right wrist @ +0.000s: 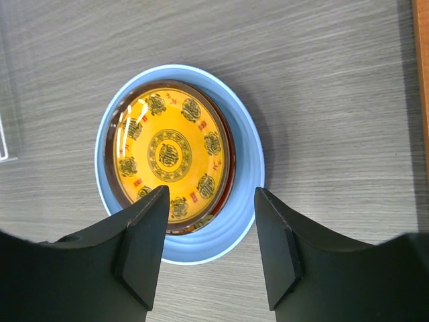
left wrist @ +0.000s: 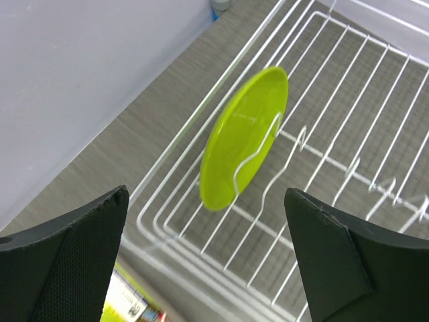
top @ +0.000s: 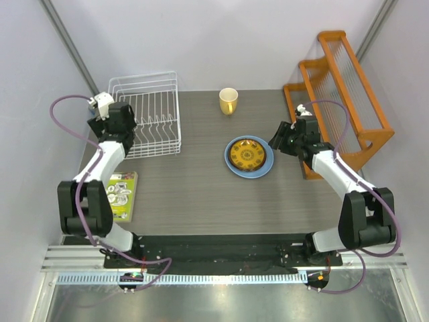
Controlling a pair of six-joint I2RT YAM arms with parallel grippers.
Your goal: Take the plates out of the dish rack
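Observation:
The white wire dish rack [top: 153, 114] stands at the back left. A lime green plate [left wrist: 244, 137] stands on edge between its tines [left wrist: 348, 168] in the left wrist view. My left gripper [top: 115, 122] [left wrist: 206, 201] is open and empty just above the plate, near the rack's left corner. A light blue plate [top: 249, 168] [right wrist: 241, 221] lies flat mid-table with the yellow patterned plate [top: 248, 154] [right wrist: 167, 151] stacked on it. A dark red rim [right wrist: 230, 154] shows under the yellow one. My right gripper [top: 281, 137] [right wrist: 211, 194] is open and empty above the stack's right edge.
A yellow cup [top: 228, 100] stands at the back centre. An orange wooden slatted rack [top: 342, 87] fills the back right. A green printed booklet [top: 122, 194] [left wrist: 131, 305] lies on the table in front of the dish rack, beside the left arm.

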